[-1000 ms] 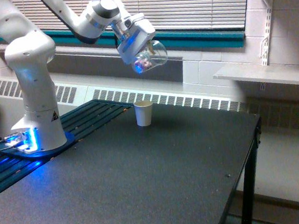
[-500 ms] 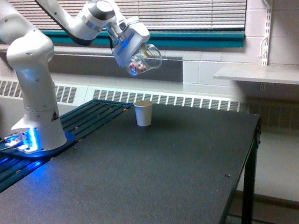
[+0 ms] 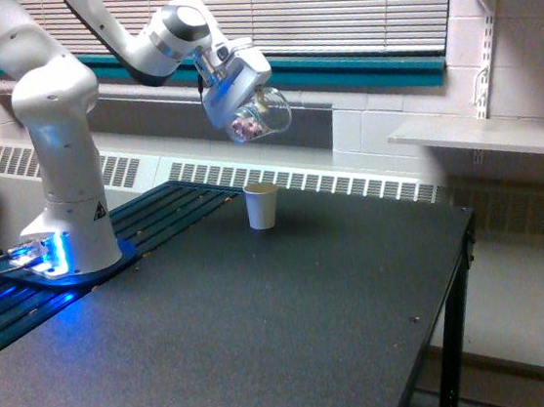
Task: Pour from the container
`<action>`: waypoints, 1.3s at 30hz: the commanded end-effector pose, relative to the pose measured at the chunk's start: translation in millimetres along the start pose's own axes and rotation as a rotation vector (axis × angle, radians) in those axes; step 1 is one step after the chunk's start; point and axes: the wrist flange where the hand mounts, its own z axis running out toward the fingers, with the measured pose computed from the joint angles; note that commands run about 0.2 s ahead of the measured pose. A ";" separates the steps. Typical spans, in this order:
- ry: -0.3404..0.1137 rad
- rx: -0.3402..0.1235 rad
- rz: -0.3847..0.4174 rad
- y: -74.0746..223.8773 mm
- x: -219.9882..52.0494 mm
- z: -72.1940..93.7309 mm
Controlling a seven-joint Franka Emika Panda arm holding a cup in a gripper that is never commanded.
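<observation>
My gripper (image 3: 246, 103) is shut on the container (image 3: 260, 116), a small clear rounded cup with reddish-brown bits gathered inside. The cup hangs in the air, tipped on its side with its mouth toward the exterior view's right. It is well above the white paper cup (image 3: 261, 206), which stands upright on the dark table (image 3: 267, 332) near its far edge. The container sits slightly to the right of straight above the paper cup. Nothing is seen falling from it.
The arm's white base (image 3: 67, 202) stands at the exterior view's left on a blue-lit mount. A wall heater grille and window blinds run behind the table. A shelf (image 3: 485, 135) juts out at the right. The table's right edge drops off near a black leg.
The gripper and the clear container have shifted left and slightly up over the second. The container has turned a bit, keeping its tilt. The paper cup has not moved.
</observation>
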 end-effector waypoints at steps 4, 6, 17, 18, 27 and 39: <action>-0.028 -0.018 -0.015 -13.8 -8.1 8.0; -0.028 -0.021 -0.017 -15.5 -7.5 8.8; -0.040 -0.041 -0.029 -18.7 -7.9 14.7; -0.040 -0.043 -0.029 -18.7 -7.9 15.2; -0.053 -0.056 -0.048 -21.0 -11.2 20.5; -0.068 -0.071 -0.073 -21.4 -13.3 28.9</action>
